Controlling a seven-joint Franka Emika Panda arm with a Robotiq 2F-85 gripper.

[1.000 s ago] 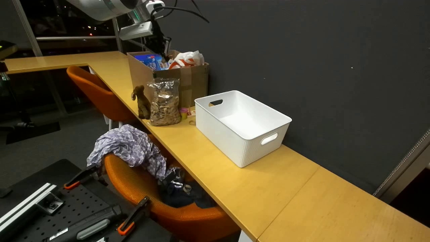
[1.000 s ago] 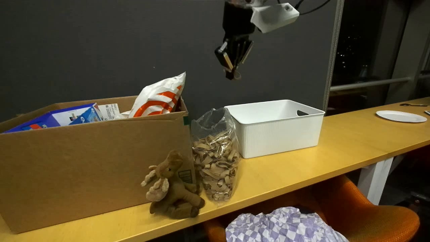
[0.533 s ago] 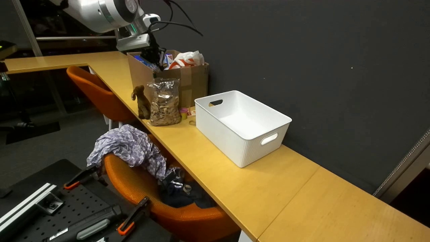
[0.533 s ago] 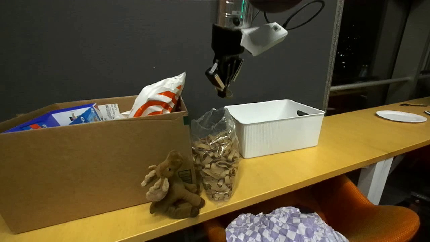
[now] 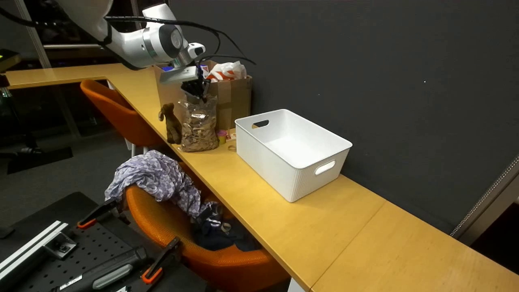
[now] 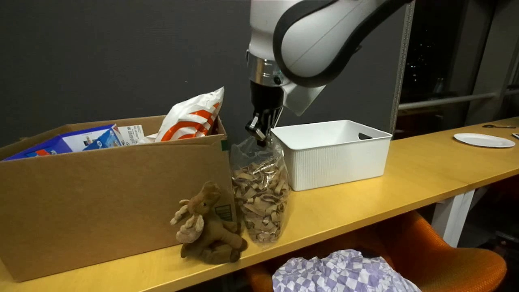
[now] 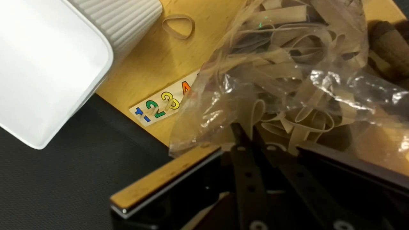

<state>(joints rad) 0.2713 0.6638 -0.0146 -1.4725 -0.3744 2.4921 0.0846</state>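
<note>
My gripper is shut, and a tan rubber band shows as a loop between its fingertips. The gripper points down at the open top of a clear plastic bag full of wide tan bands. In both exterior views the fingertips overlap the bag's upper rim; whether they touch the plastic I cannot tell. The bag stands upright on the wooden table and also shows in the wrist view. A white ribbed bin stands beside it. A loose band lies between bin and bag.
A large cardboard box with packages and a white-orange bag stands behind the clear bag. A brown plush toy sits by the table edge. A number strip and a small tub lie near. A dark partition backs the table.
My gripper has come down from well above the table to the clear bag's open top, with the band still between its fingertips. The bag, bin, box and toy have not moved.
</note>
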